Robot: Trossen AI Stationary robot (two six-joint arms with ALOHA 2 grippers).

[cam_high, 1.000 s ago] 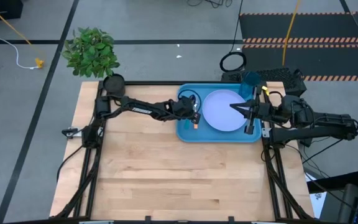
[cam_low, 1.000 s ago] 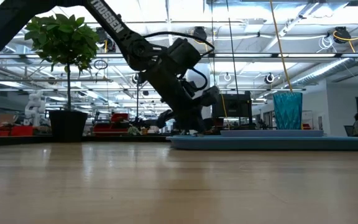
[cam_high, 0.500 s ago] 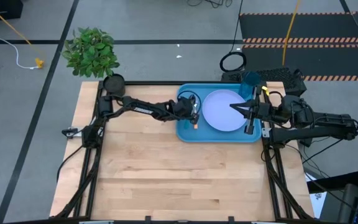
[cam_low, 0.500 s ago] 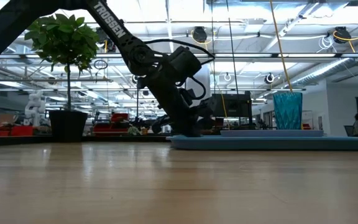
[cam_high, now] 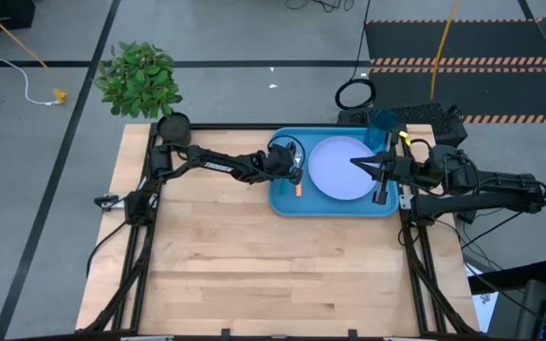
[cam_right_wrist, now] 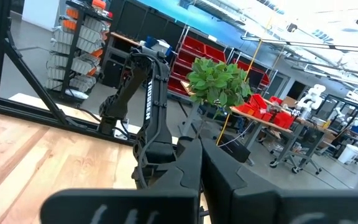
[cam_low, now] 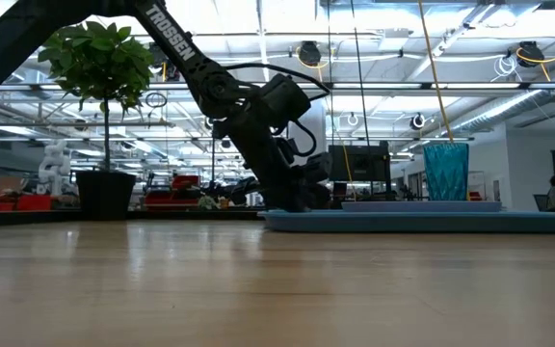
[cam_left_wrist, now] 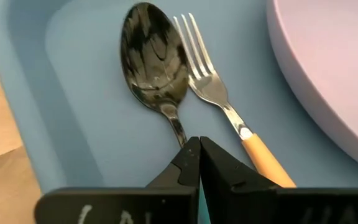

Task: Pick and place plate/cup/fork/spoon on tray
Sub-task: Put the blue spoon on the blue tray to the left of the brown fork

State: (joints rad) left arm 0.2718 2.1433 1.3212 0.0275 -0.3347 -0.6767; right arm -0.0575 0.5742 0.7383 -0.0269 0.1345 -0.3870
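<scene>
The spoon (cam_left_wrist: 157, 68) lies flat in the tray (cam_left_wrist: 79, 124), at its left end. The fork (cam_left_wrist: 219, 99) lies right beside it, and their heads almost touch. The plate (cam_left_wrist: 334, 74) sits on the far side of the fork, in the middle of the tray. The cup (cam_high: 381, 128) stands at a back corner of the tray.

My left claw (cam_left_wrist: 199, 163) hangs low over the spoon's handle. Its fingers are pressed together, and I think they pinch nothing. All four things look to be in the tray now. So I think my job here is to lift away. I should go straight up and slowly, so I do not bump the spoon or push it onto the fork.

My right claw (cam_high: 372, 169) waits over the right side of the plate. Its fingers are pressed together too.

My left claw covers most of the spoon's blue handle, so I see only a bit of it. The end of the fork's orange handle is cut off. From table height the tray's rim hides the spoon and fork.
</scene>
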